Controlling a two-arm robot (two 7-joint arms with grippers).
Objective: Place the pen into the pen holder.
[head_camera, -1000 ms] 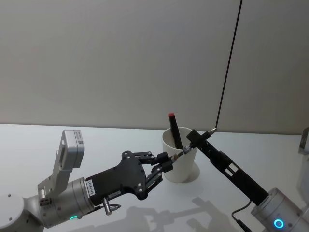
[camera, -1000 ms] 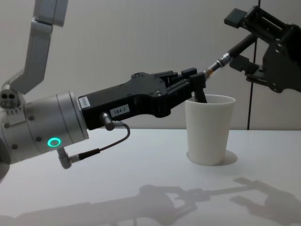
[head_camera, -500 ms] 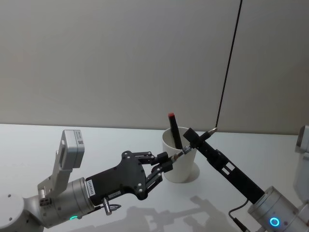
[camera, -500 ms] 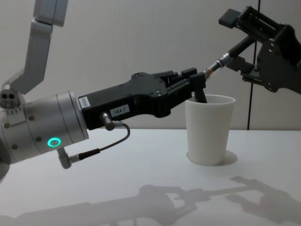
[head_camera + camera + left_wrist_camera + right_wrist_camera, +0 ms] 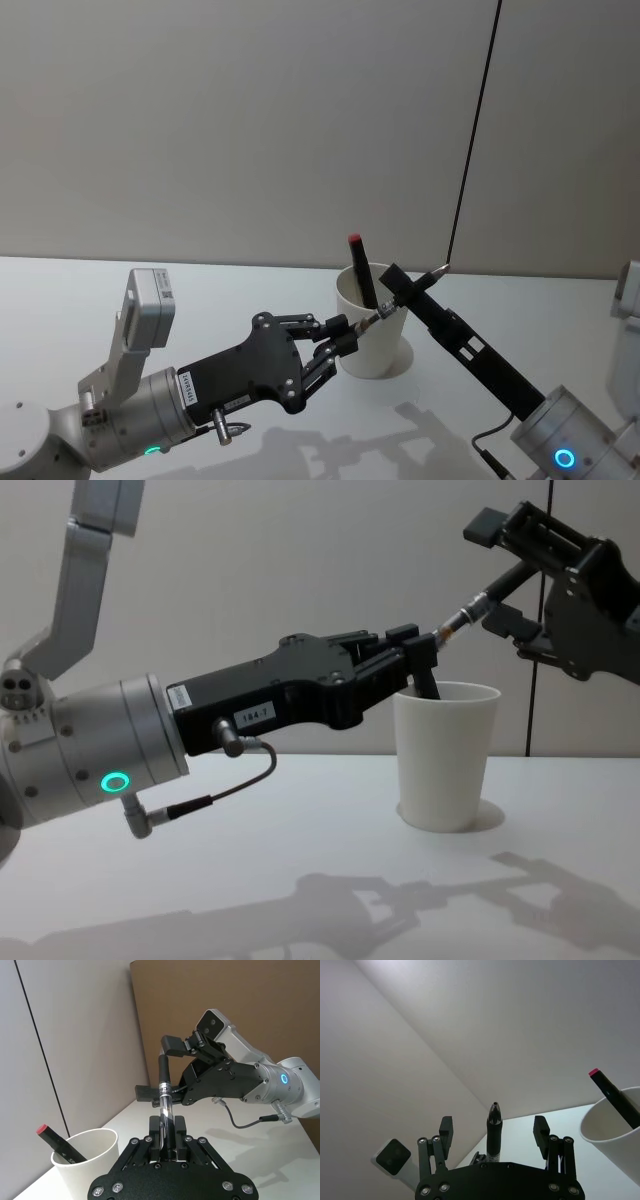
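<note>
**Pen slanted over the cup, held at its lower end by the left claw**

I see the pen (image 5: 405, 293) in the air above the cup (image 5: 372, 335), not yet in it. Its long axis runs on a slant: the lower end sits at the left claw (image 5: 352, 334), the pointed dark tip (image 5: 441, 268) is up and away toward the robot's right, past the cup's far rim. In the chest view the pen (image 5: 470, 605) rises from just over the cup (image 5: 445, 755) rim to the upper right.

Left claw: pressed onto the pen's lower, clear-barrelled end. In the left wrist view the barrel (image 5: 165, 1110) comes straight out from between the fingers (image 5: 179, 1132) of the left claw (image 5: 166, 1135), so the pen lies along the claw's own axis, sticking forward from it.

Right claw (image 5: 495, 575): spread. In the right wrist view its two fingers (image 5: 445, 1132) stand well apart on either side of the pen (image 5: 493, 1132), which rises between them without touching either. So the right claw (image 5: 493, 1130) brackets the pen's upper half but does not pinch it. From the head view its arm reaches in from the lower right, the right claw (image 5: 400, 290) at the cup's right rim.

The cup stands upright on the white desk (image 5: 200, 290), near the middle. A second marker (image 5: 362, 270) with a red end already stands in it, leaning against the rim.
</note>
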